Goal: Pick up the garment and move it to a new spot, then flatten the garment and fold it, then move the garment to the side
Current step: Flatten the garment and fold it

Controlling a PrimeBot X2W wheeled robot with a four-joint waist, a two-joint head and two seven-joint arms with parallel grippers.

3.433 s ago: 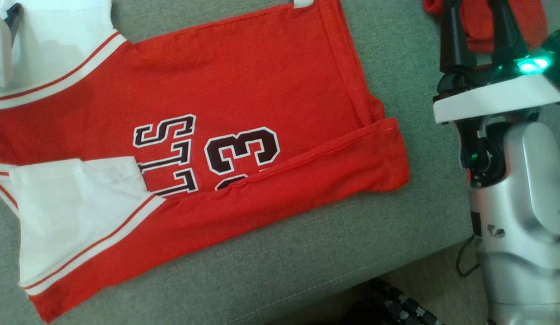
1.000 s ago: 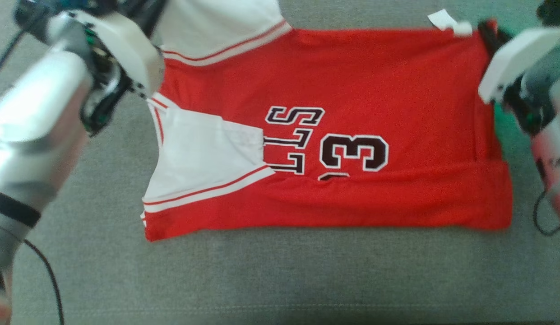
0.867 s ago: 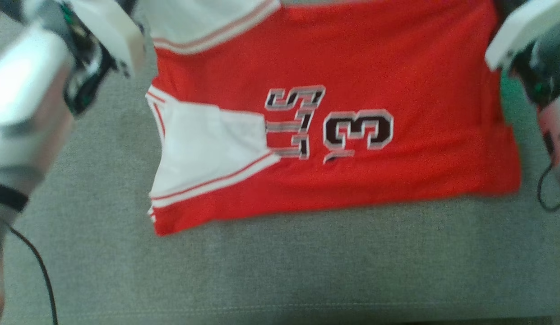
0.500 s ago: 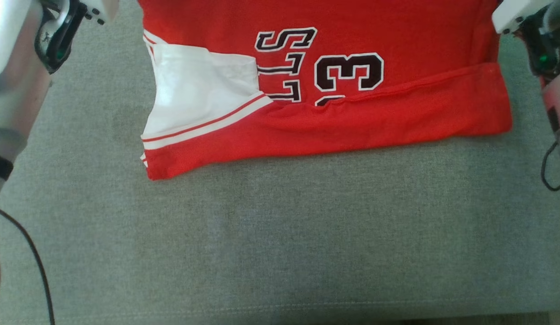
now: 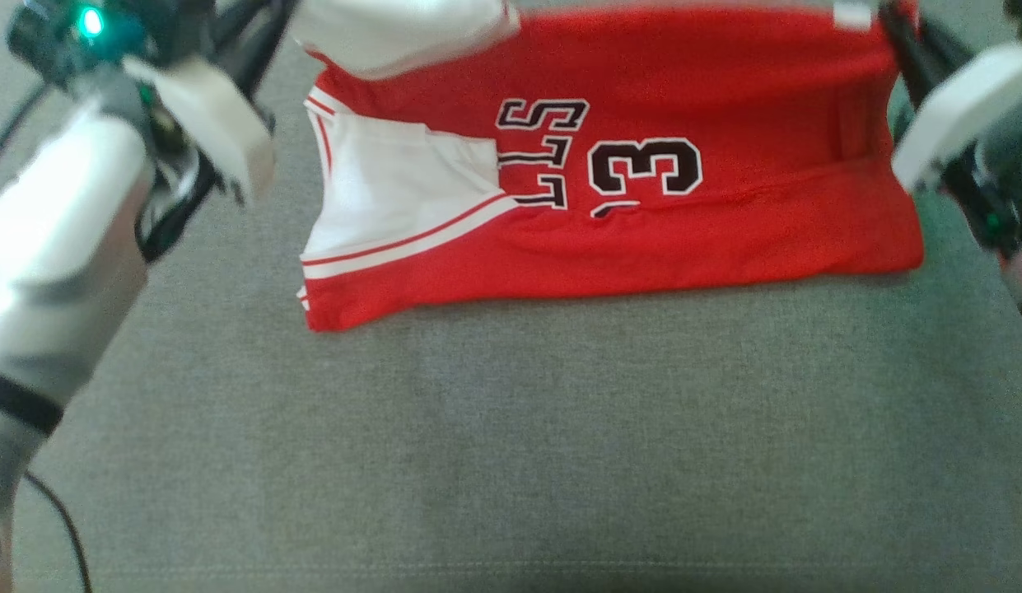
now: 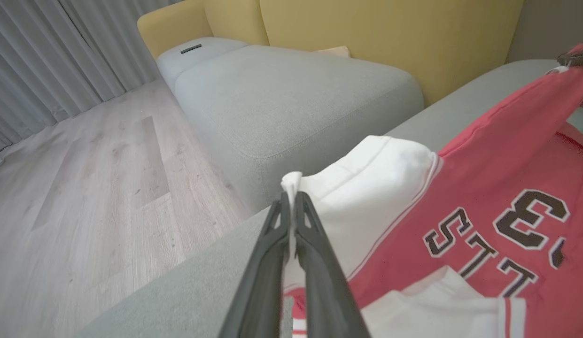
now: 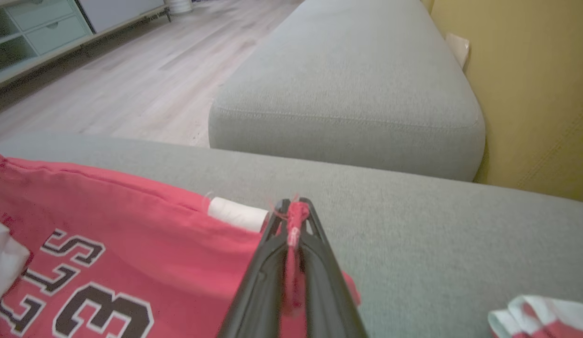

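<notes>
So at this point the red basketball jersey (image 5: 642,239) was lying sideways on the grey cushion (image 5: 511,461). In the head view its long axis ran straight from 9 o'clock to 3 o'clock, sitting in the 12 o'clock half of the frame. The strip nearest the robot (image 5: 642,255) looked already turned over onto the lettering, since it cut off the bottom of the numbers.

Left gripper (image 6: 291,203) was pinched tight on the edge of the white sleeve (image 6: 371,183), up at about 11 o'clock from the jersey's middle. Right gripper (image 7: 293,209) was clamped on a bunched bit of the red hem corner, just beside the little white tag (image 7: 237,214), at roughly 1 o'clock. So each arm had its own far corner, one at either end of the long axis, and that far edge looked lifted off the cushion while the near part lay flat.

My read: the thing that mattered was that the held edge sat at 12 o'clock and the free fold at 6 o'clock, so the next move would probably be both arms pulling together toward 6 o'clock to lay the far half over. Neither arm was nearer, so if one led, I'd guess the fold would go crooked
</notes>
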